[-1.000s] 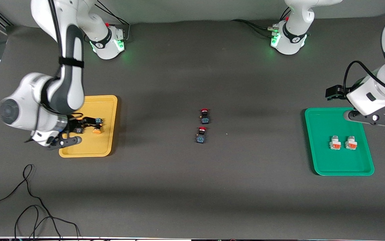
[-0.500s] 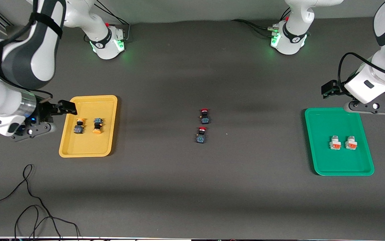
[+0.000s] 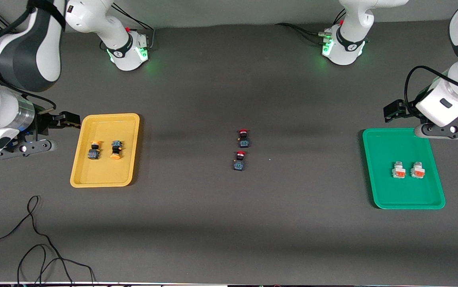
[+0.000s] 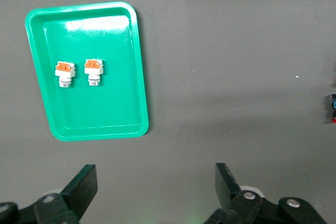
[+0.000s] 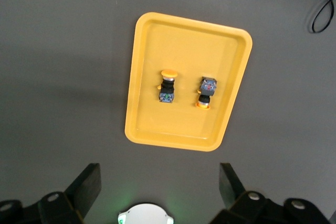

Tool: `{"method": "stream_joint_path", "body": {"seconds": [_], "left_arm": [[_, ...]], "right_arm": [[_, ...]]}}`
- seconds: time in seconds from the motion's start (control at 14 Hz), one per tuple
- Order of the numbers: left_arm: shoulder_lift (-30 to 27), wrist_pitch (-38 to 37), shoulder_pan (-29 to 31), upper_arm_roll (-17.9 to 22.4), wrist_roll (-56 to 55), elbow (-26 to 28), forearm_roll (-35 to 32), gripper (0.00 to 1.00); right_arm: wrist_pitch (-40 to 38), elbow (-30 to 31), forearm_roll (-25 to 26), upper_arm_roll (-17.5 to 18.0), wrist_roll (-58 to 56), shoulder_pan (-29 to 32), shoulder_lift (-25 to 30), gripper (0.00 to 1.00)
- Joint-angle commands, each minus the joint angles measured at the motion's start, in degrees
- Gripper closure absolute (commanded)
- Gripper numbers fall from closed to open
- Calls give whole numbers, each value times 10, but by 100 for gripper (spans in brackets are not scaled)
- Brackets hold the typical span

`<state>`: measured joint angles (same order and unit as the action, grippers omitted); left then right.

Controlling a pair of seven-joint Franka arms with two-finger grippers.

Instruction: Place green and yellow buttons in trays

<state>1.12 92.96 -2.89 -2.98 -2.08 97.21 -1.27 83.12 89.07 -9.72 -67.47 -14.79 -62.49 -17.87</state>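
Two dark-bodied buttons with orange-yellow caps lie side by side in the yellow tray. They also show in the right wrist view. Two white-bodied buttons with orange-red patches lie in the green tray, and also show in the left wrist view. My right gripper is open and empty, up in the air beside the yellow tray. My left gripper is open and empty, over the green tray's edge nearest the bases.
Two dark-bodied buttons with red caps lie at mid-table, one nearer the front camera. A black cable loops on the table near the front edge at the right arm's end. The arms' bases stand along the back edge.
My right gripper has lifted out of the yellow tray, leaving a yellow-capped button there, and moved off toward the table's end. My left gripper has shifted only slightly above the green tray.
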Motion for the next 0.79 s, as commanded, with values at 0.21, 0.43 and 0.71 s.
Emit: {"method": "stream_joint_path", "body": {"seconds": [0.21, 0.43, 0.71], "left_arm": [[-4, 2, -4, 4, -9, 7, 3, 0], [-2, 4, -4, 5, -9, 8, 3, 0], [-2, 5, -4, 5, -9, 8, 3, 0]], "right_arm": [[1, 47, 102, 412, 107, 353, 182, 0], [2, 46, 102, 556, 107, 516, 194, 0], [4, 40, 107, 611, 107, 588, 190, 0]]}}
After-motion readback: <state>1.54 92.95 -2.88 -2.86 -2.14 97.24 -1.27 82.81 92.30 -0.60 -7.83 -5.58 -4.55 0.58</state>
